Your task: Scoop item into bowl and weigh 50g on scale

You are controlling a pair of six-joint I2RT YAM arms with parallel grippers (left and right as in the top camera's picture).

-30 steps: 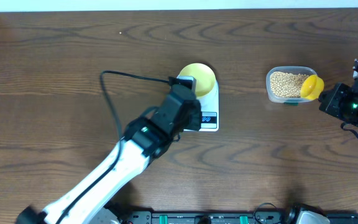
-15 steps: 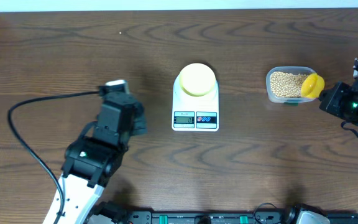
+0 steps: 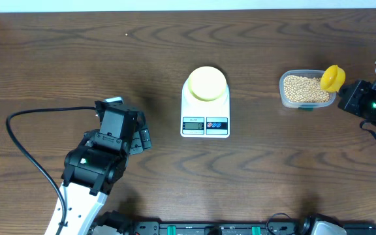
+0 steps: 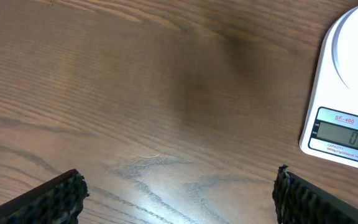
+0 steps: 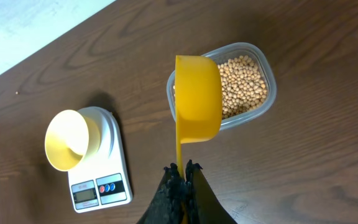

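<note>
Since the earlier frames the left gripper (image 4: 179, 185) has withdrawn from the white rounded-rectangle digital scale (image 3: 205, 112) to the left; its jaws stand wide apart and hold nothing. The small round pale yellow bowl (image 3: 205, 83) sits empty on the scale. The right gripper (image 5: 182, 171) is clamped on the handle of the bright yellow plastic scoop (image 5: 197, 106), which is raised at the edge of the clear plastic tub (image 5: 265, 93) of small tan beans (image 5: 244, 78). The scooping step is in hand. The next move likely calls for dipping the scoop, loading it, and carrying it level to the bowl.

Dark wood-grain table (image 3: 273, 163), smooth, faintly glossy. White smooth plastic scale (image 3: 205, 112); pale yellow matt bowl (image 3: 205, 83). Far right, clear plastic tub (image 3: 283, 91), matt tan beans (image 3: 302, 88), glossy yellow plastic scoop (image 3: 332, 78). Left gripper (image 4: 178, 193) pads (image 4: 55, 196) black, ribbed, matt.
</note>
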